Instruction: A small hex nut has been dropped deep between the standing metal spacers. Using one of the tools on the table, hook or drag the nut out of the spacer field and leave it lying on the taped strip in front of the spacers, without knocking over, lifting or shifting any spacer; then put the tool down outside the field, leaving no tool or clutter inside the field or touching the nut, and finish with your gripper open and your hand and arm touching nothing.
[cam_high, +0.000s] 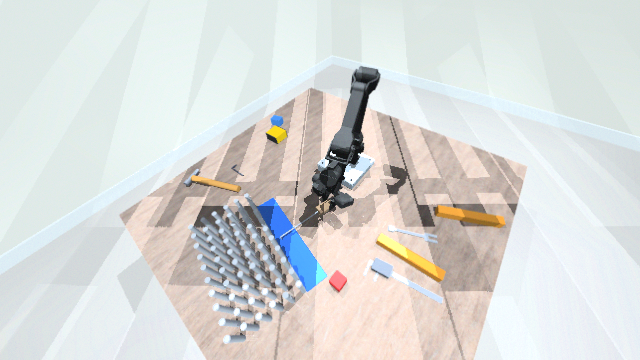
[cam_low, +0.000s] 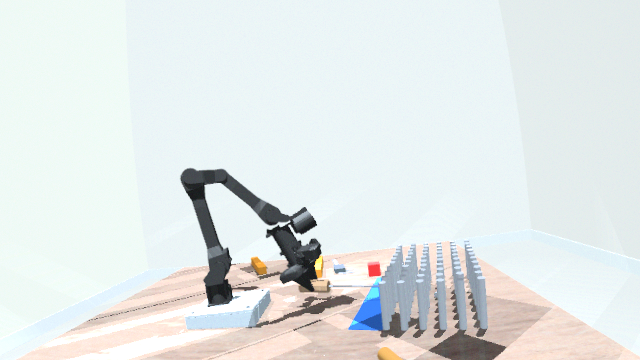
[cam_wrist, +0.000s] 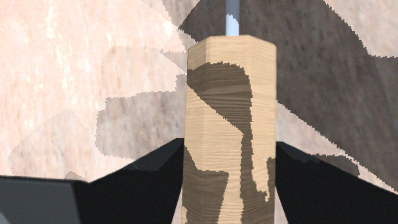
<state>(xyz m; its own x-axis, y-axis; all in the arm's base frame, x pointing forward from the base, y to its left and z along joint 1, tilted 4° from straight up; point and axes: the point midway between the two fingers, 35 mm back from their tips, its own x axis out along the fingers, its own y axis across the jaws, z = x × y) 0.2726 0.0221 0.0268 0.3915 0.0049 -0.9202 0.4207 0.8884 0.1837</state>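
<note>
My gripper (cam_high: 328, 203) (cam_low: 309, 285) (cam_wrist: 228, 149) is shut on the wooden handle of a thin metal hook tool (cam_high: 323, 208) (cam_low: 323, 286) (cam_wrist: 230, 100). The tool's shaft is roughly level, low above the table, and points toward the spacers. In the top view its end appears over the blue taped strip (cam_high: 311, 266) (cam_low: 366, 318); its exact height and whether it touches anything cannot be told. The standing metal spacers (cam_high: 251, 327) (cam_low: 442, 305) form a dense field behind the strip and look upright. I cannot make out the hex nut in any view.
A red cube (cam_high: 338, 281) (cam_low: 374, 269) lies beside the strip's near end. A grey-headed tool (cam_high: 382, 268), a fork-ended tool (cam_high: 412, 233) and two orange bars (cam_high: 410, 257) (cam_high: 470, 216) lie right. A hammer (cam_high: 216, 183), a small hex key (cam_high: 238, 170), and yellow (cam_high: 276, 134) and blue (cam_high: 277, 120) blocks lie left.
</note>
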